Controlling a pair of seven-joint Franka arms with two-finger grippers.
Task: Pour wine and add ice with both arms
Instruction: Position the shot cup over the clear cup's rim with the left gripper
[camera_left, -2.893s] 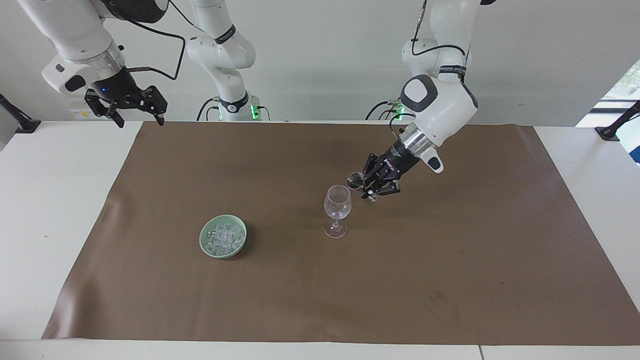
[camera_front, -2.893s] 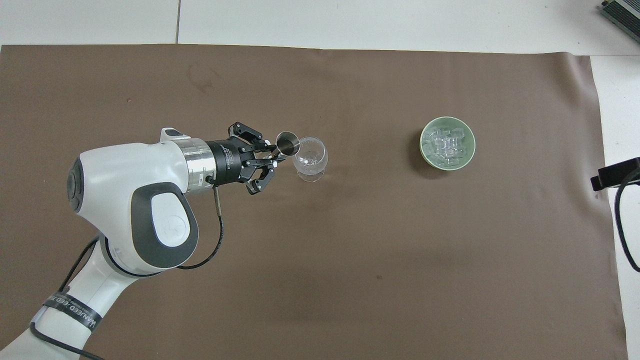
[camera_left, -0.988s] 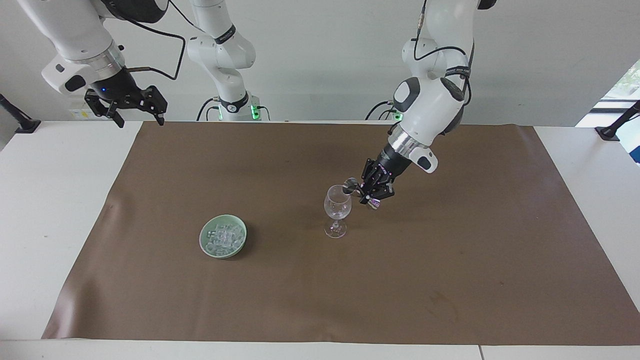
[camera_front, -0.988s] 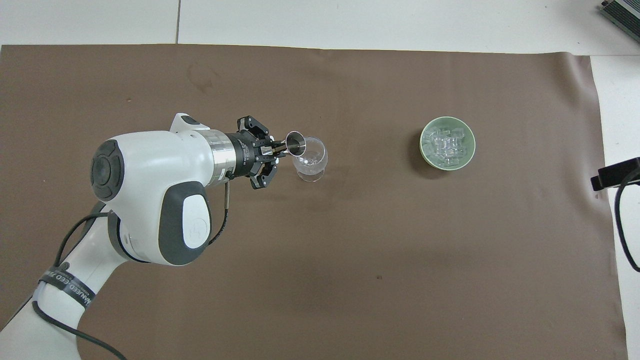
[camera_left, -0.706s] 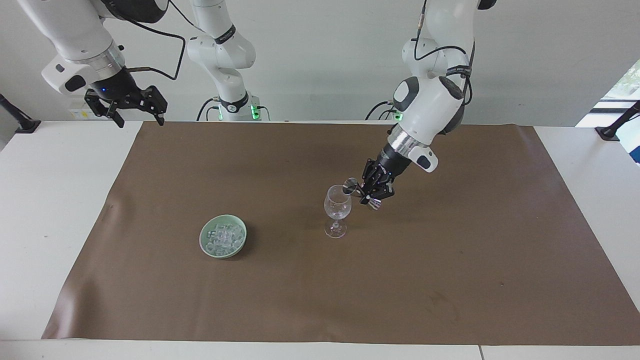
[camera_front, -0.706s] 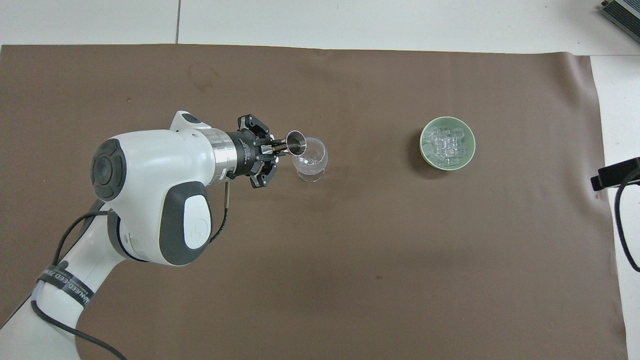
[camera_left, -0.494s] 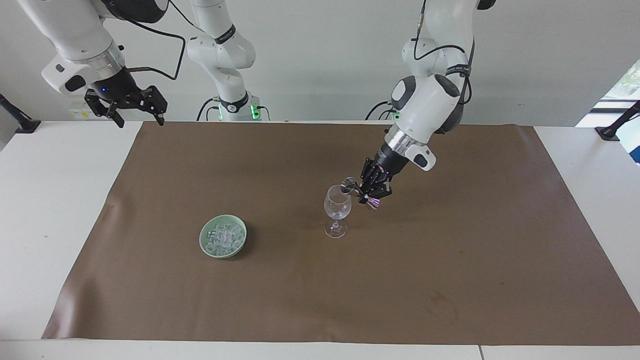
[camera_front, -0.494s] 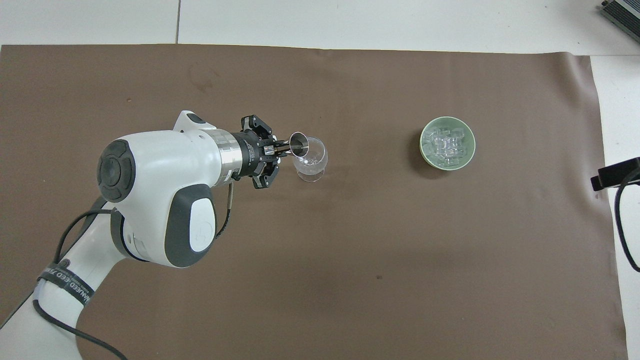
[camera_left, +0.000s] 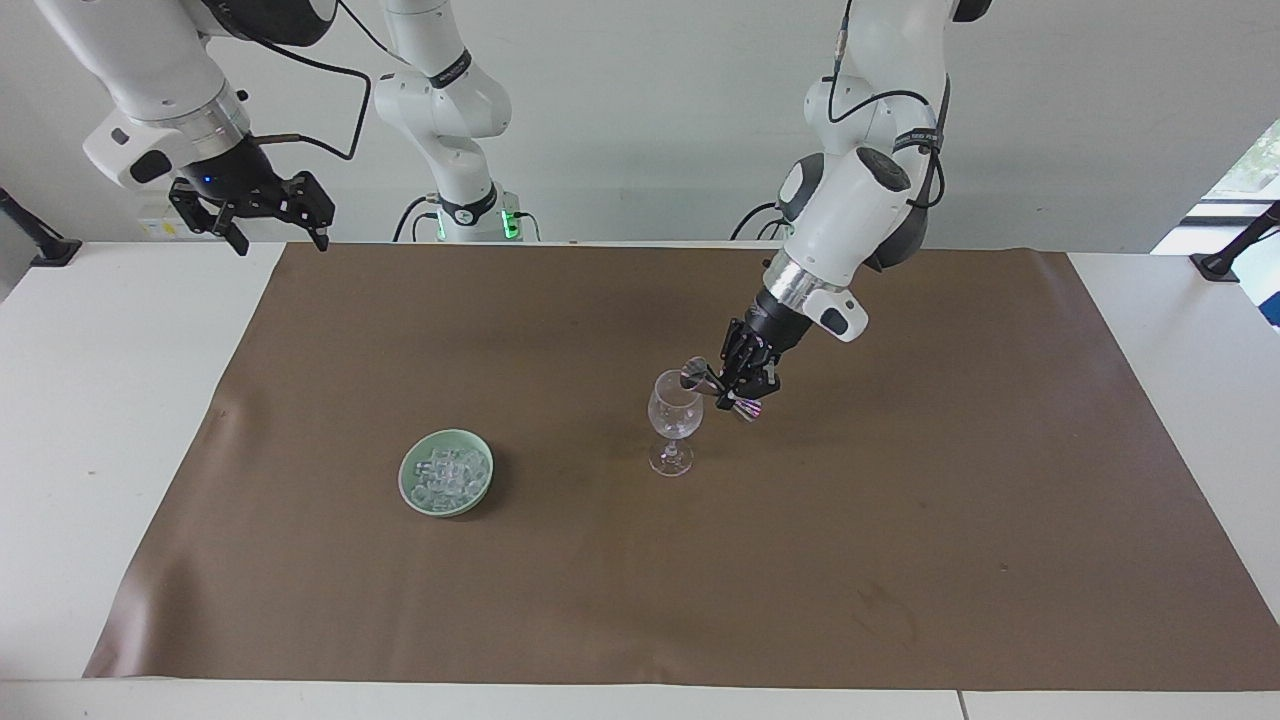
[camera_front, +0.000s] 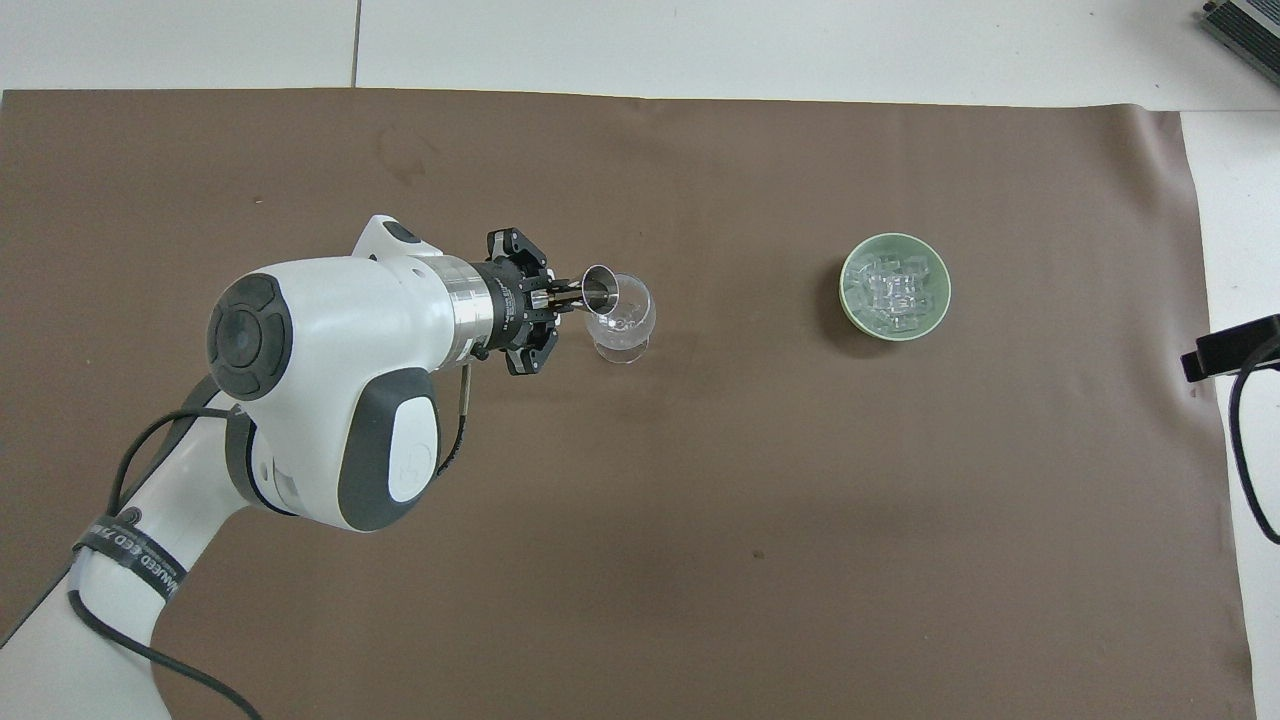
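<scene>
Ice (camera_left: 447, 474) lies heaped in a pale green bowl (camera_left: 414, 500) on the brown mat (camera_left: 900, 520), toward the right arm's end of the table (camera_left: 90, 420). The cubes are small, clear and jumbled, so the heap shows no single direction or long axis. The bowl stands upright, well apart from the wine glass (camera_left: 675, 420), and about as far from the robots as the glass's foot.

The wine glass stands upright near the middle of the mat, stem vertical, mouth up. Whether any liquid is in its bowl cannot be told.

The left gripper (camera_left: 733, 390) hangs just beside the glass's rim, on the side toward the left arm's end, its fingertips pinched on a small metal jigger (camera_left: 693, 372). The jigger is tipped over, its long axis about halfway between level and upright, running from the gripper toward the glass. In the overhead view its open mouth (camera_front: 599, 287) sits over the edge of the glass's bowl (camera_front: 628, 318), facing toward the right arm's end of the table. The left arm slopes down to it from its base, wrist angled toward the glass.

The right gripper (camera_left: 268, 232) waits raised by the middle of the mat's edge, at the right arm's end, fingers spread and holding nothing.
</scene>
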